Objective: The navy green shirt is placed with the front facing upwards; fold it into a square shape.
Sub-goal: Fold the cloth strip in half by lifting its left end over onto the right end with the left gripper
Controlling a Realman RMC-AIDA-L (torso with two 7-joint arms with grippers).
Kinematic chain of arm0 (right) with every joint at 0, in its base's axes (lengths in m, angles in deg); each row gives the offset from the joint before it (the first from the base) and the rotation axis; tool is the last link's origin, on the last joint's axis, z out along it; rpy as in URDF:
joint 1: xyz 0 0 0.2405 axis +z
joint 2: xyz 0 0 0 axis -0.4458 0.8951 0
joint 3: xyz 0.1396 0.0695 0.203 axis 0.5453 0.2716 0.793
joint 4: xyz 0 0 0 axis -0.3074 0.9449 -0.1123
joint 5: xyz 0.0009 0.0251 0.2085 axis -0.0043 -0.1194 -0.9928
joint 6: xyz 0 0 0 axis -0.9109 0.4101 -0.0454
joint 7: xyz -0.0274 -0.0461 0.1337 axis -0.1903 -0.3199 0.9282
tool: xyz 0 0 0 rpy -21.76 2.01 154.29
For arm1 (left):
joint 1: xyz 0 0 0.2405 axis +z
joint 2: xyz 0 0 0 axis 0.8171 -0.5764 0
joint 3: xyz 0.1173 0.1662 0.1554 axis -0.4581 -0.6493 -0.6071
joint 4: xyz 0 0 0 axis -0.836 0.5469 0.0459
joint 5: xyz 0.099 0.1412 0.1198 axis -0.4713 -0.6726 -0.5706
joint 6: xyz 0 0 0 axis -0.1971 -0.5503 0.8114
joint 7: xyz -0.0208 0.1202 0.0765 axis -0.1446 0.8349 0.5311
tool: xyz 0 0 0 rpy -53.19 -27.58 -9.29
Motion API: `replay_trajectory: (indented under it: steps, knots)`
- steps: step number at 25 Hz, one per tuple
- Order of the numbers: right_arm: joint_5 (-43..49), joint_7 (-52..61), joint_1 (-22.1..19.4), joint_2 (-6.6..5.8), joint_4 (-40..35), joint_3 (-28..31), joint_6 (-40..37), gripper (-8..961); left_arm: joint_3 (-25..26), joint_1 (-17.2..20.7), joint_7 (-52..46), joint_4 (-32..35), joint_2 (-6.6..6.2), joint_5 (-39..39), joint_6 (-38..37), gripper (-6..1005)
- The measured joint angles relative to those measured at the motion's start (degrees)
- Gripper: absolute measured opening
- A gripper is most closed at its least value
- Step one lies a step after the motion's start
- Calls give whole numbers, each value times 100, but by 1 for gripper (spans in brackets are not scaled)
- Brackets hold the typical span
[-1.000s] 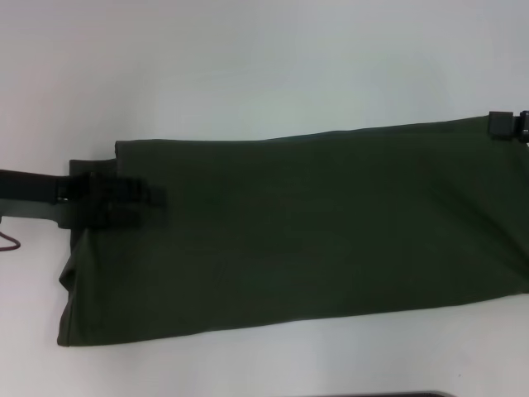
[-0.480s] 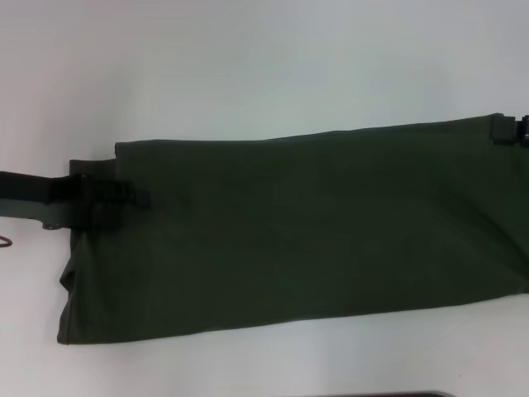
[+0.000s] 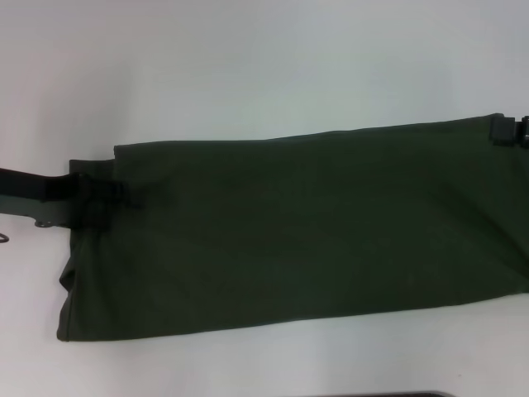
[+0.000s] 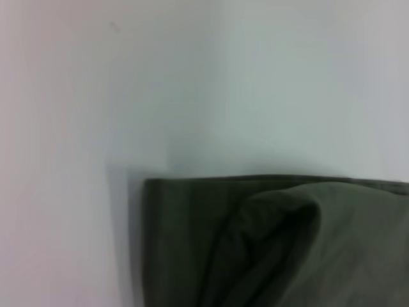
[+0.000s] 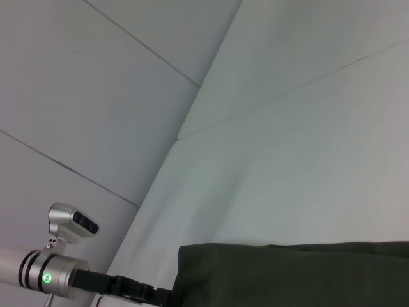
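Head view has the navy green shirt lying as a long folded band across the white table, no lettering showing. Left gripper reaches in low from the left edge, sitting on the shirt's left end; can't tell how its fingers stand. Right gripper is at the far right corner, mostly cut off, same deal. Only the left wrist view catches a puffed-up fold there, and the right wrist view shows the left arm stretched out flat.

Plain olive-green shirt, white table
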Motion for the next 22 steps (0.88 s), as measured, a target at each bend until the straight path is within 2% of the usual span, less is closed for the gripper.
replay_trajectory:
  steps: [5,11,15,18,22]
  knots:
    - [0,4,0,-3,0,0,-1,867,85,40,-38,-144,-72,9,-161,821]
    - [0,23,1,-37,0,-15,-36,867,540,63,-25,-628,-223,33,-1078,823]
    - [0,37,-7,-48,0,-30,-30,867,505,92,-65,-884,-356,-21,-1543,823]
    - [7,40,-14,-52,0,-43,-7,867,373,119,-50,-910,-358,-117,-1568,823]
    - [12,42,-17,-53,0,-44,12,867,338,134,-122,-879,-282,-296,-1221,822]
